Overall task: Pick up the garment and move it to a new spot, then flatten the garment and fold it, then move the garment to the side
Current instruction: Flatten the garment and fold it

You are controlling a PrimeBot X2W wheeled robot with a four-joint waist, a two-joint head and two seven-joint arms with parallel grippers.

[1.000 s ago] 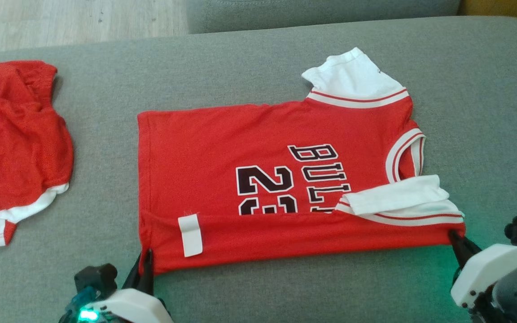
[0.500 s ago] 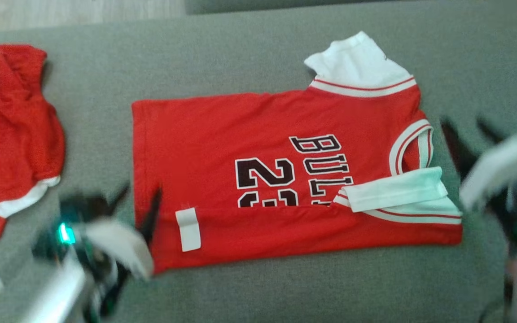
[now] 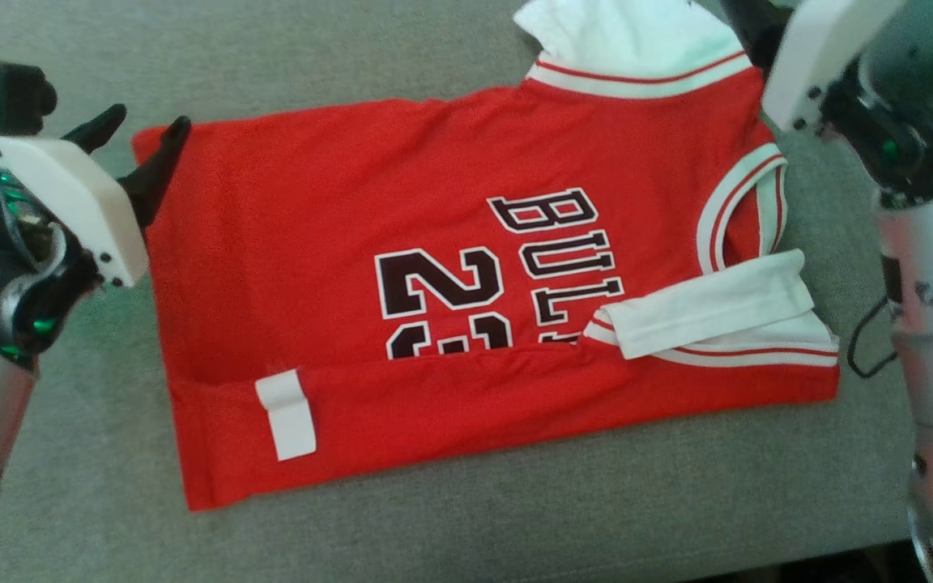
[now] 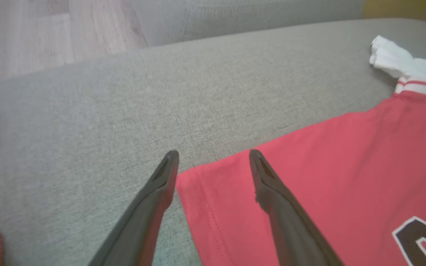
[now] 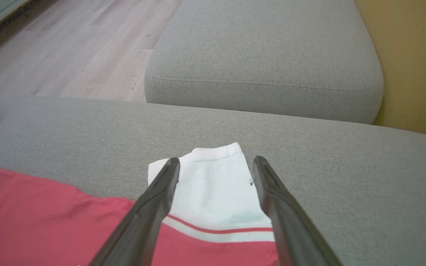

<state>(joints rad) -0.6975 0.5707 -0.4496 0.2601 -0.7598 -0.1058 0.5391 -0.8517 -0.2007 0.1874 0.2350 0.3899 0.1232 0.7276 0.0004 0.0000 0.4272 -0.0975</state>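
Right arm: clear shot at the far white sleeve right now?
Probably yes. The right gripper is open, fingers either side of the white sleeve, which lies on the grey cushion with nothing over it. Whether it's low enough to pinch, I can't tell.

Head cam looks steeply down on the jersey [image 3: 434, 267] from pretty close, grey cushion [image 3: 515, 518] around it. Left wrist cam sits low behind the left gripper [image 4: 213, 153] at the jersey's 10 o'clock corner, facing out across the cushion. Right wrist cam is low and close over the white sleeve [image 5: 213, 184] at 1 o'clock. Both wrist cams catch that sleeve.
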